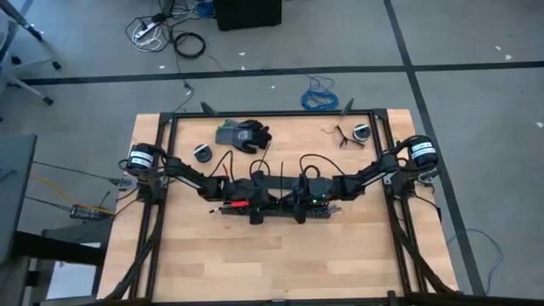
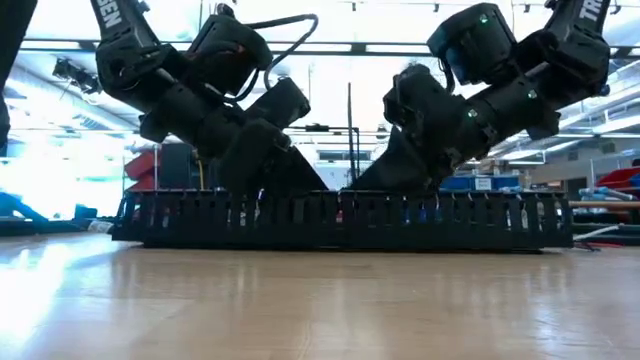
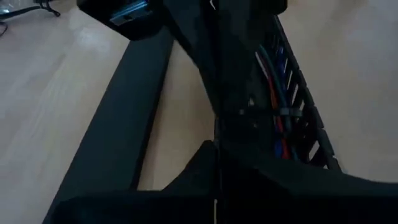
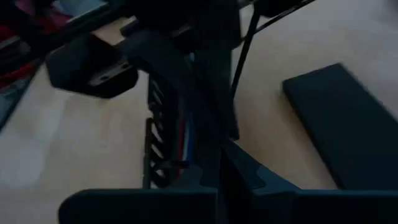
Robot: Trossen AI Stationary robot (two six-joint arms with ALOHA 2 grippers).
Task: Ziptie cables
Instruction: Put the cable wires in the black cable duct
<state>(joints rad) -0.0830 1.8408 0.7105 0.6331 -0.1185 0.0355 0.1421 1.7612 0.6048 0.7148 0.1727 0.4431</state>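
From above, the left gripper [image 1: 255, 206] and right gripper [image 1: 297, 206] meet mid-table over a slotted black duct [image 1: 327, 212]; gloves [image 1: 244, 134] lie well behind. At table height, arms rise above the duct's [image 2: 340, 220] middle. Left wrist: cables [image 3: 278, 109] lie inside the duct. Whether either claw is open or closed, I cannot tell

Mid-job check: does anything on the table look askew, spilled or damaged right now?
Nothing stands out. The slotted cable duct lies flat and straight on the table, with the cables running inside it. The left gripper and right gripper are both down at the duct.
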